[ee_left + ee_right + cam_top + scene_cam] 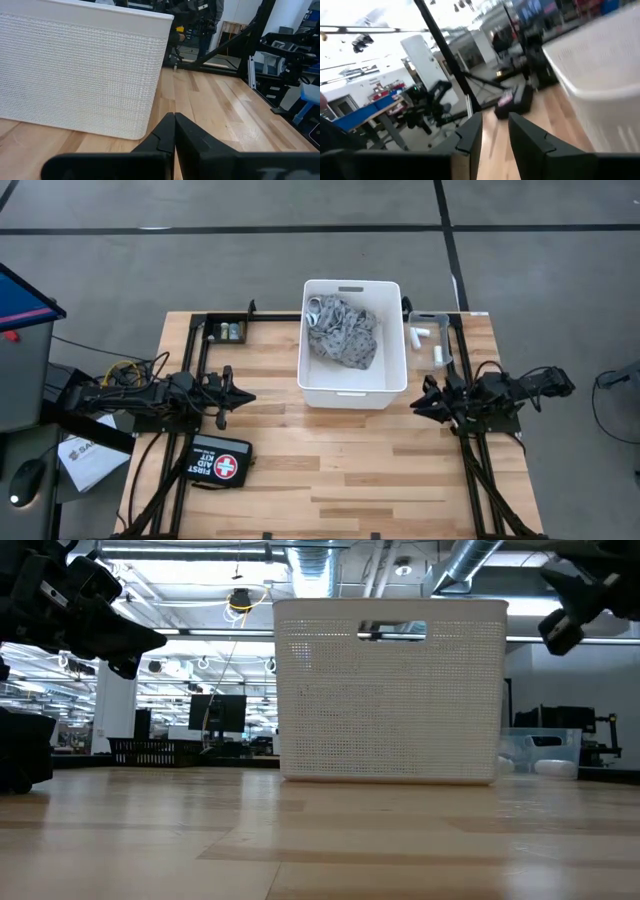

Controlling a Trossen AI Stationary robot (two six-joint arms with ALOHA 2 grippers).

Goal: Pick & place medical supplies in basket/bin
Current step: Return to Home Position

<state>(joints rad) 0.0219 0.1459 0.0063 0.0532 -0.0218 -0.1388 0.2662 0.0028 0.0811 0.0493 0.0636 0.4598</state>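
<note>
The grey patterned cloth bandage [343, 330] lies inside the large white tub [352, 385] at the table's far middle. The tub also shows in the low view [390, 690]. The small clear bin [428, 317] stands at the tub's right and holds white gauze rolls [420, 336]. My left gripper [247, 395] is shut and empty, above the table left of the tub; its fingertips meet in the left wrist view [174, 118]. My right gripper [415, 402] hovers right of the tub's near corner, empty, with a narrow gap between its fingers [495, 127]. The vial and sticks do not show clearly.
A black pouch marked FIRST AID KIT [220, 463] lies at the near left. A few small items [232, 330] sit by the frame at the far left. Black frame rails run along both table sides. Bare wood lies in front of the tub [340, 470].
</note>
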